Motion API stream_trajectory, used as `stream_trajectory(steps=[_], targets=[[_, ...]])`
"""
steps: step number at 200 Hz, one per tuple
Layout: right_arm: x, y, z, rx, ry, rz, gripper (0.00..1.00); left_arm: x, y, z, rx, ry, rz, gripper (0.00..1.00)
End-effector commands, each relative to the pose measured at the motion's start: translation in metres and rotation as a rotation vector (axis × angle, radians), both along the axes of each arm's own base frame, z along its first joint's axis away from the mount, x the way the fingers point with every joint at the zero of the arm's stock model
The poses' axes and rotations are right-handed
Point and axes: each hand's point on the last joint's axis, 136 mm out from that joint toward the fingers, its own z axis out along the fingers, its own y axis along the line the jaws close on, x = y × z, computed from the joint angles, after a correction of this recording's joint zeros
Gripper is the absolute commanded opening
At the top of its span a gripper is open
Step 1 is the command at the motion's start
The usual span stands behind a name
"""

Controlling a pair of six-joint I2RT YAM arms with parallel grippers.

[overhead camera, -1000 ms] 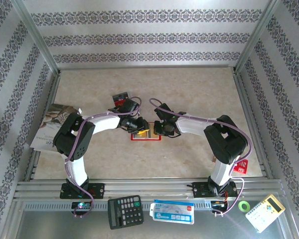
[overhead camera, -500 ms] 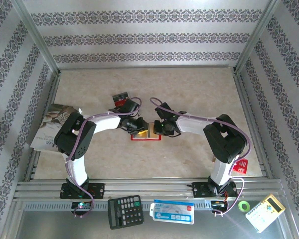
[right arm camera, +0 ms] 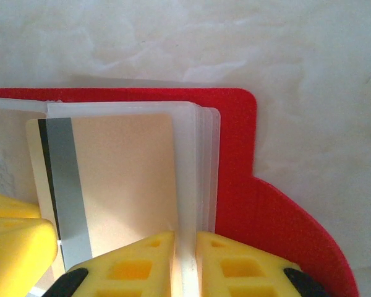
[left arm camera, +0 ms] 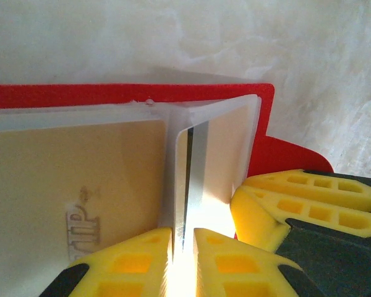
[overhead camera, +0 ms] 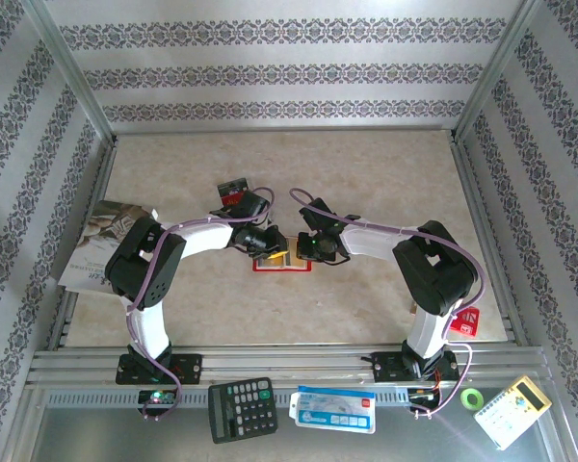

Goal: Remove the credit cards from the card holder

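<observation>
The red card holder [overhead camera: 281,261] lies open on the table between both arms, its pale pockets [right arm camera: 198,161] facing up. A tan credit card [right arm camera: 120,182] with a grey stripe sticks out of a pocket. My left gripper [left arm camera: 183,250] is part open around that card's edge [left arm camera: 195,167], which shows end-on between its yellow fingers. My right gripper [right arm camera: 185,257] is closing on the edge of the pale pocket leaves, just beside the red cover [right arm camera: 235,161]. From above, the left gripper [overhead camera: 268,243] and the right gripper [overhead camera: 302,248] meet over the holder.
A dark and red card lies behind the left arm. A magazine [overhead camera: 98,243] is at the left edge, a red box [overhead camera: 467,322] at the right. On the near shelf are a calculator [overhead camera: 242,408], a blue-and-white packet [overhead camera: 332,408], a green tape roll [overhead camera: 473,397] and a yellow device [overhead camera: 509,412].
The right gripper has stayed in place over the holder. Nothing has visibly moved.
</observation>
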Motion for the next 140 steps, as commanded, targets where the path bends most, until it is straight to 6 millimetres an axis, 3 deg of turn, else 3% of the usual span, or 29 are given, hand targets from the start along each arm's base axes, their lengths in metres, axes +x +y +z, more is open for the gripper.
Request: stream_trajectory(steps=[1, 69, 140], targets=[[-0.004, -0.002, -0.011, -0.007, 0.043, 0.002, 0.18, 0.001, -0.006, 0.0, -0.037, -0.01, -0.017, 0.16], [-0.003, -0.003, -0.011, -0.006, 0.045, 0.002, 0.15, -0.001, 0.002, -0.017, 0.021, 0.022, -0.005, 0.16], [-0.002, -0.006, -0.014, -0.016, 0.051, -0.005, 0.14, 0.004, 0.002, 0.001, -0.024, -0.012, -0.01, 0.12]])
